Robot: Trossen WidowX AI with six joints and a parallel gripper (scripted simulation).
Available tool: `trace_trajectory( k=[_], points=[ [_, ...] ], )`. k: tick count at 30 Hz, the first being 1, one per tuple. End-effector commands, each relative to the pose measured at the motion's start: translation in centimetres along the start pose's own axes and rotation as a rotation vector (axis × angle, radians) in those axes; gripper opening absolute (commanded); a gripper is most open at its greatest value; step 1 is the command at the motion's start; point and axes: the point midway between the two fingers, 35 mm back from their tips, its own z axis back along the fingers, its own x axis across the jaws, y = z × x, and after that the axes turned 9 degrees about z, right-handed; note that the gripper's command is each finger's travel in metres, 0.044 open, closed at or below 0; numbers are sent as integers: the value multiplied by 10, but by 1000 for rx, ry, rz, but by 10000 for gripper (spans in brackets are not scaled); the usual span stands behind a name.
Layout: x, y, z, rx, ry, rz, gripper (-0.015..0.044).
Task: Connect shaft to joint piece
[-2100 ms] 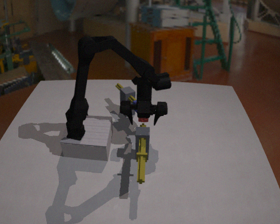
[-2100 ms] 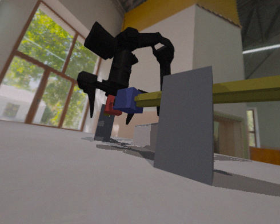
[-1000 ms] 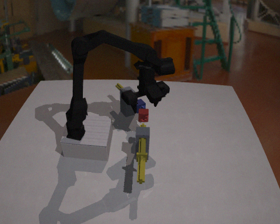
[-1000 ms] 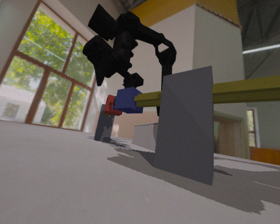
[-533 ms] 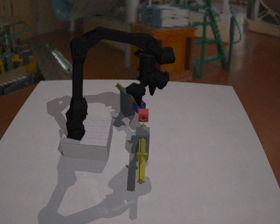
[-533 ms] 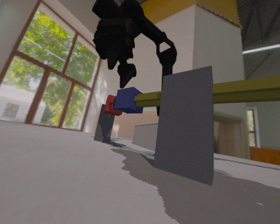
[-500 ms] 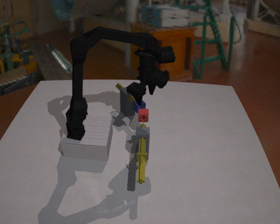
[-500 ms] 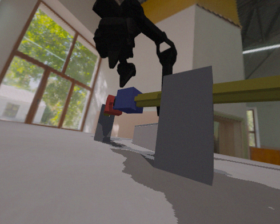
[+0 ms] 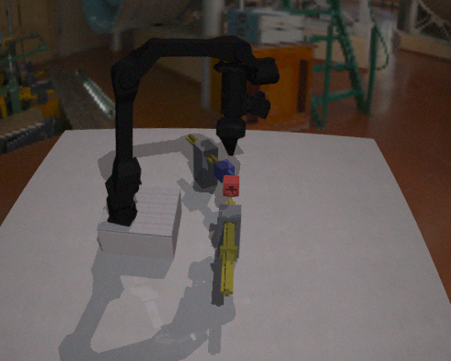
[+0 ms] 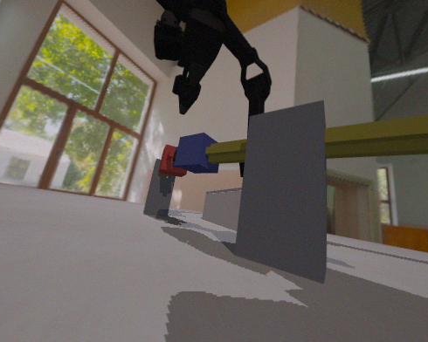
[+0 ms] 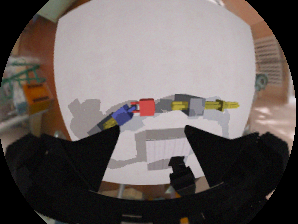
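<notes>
The red joint piece [image 9: 231, 186] [image 10: 166, 160] [image 11: 147, 107] hangs on the blue hinge part [image 9: 224, 170] [image 10: 193, 153] [image 11: 122, 115] at the end of the fixed yellow shaft [image 10: 231, 152] [image 11: 109, 123]. Its cross-shaped opening faces the top view, toward the second yellow shaft [image 9: 227, 276] [image 11: 179, 105]. In the wrist view the two look nearly in line, with a gap between them. The second shaft passes through its grey block [image 9: 235, 213] [image 10: 153, 192] [image 11: 196, 106] and has a collar on its outer part. My gripper [image 9: 230, 153] [image 11: 153, 128] is open and empty above the joint, touching nothing.
The fixed shaft's grey block [image 9: 203, 170] [image 10: 283, 192] stands behind the joint in the top view. The arm's pale base box [image 9: 139, 241] [image 11: 167, 154] stands to the left there. All stand on the white table [image 9: 330, 258] [image 11: 150, 50].
</notes>
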Motion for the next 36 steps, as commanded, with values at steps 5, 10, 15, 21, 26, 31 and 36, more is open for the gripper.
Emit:
trace_trajectory(
  k=[5,10,15,21,26,31,36],
  points=[
    [0,1,6,-4,9,52,440],
    [-3,1,1,8,-11,-13,440],
    [-14,0,-7,35,-58,-176,440],
    [-26,0,-16,69,-113,-373,440],
    [-37,1,-23,99,-159,-533,440],
    [-47,1,-29,130,-203,-692,440],
    [-57,2,-35,163,-248,-850,440]
  ],
)
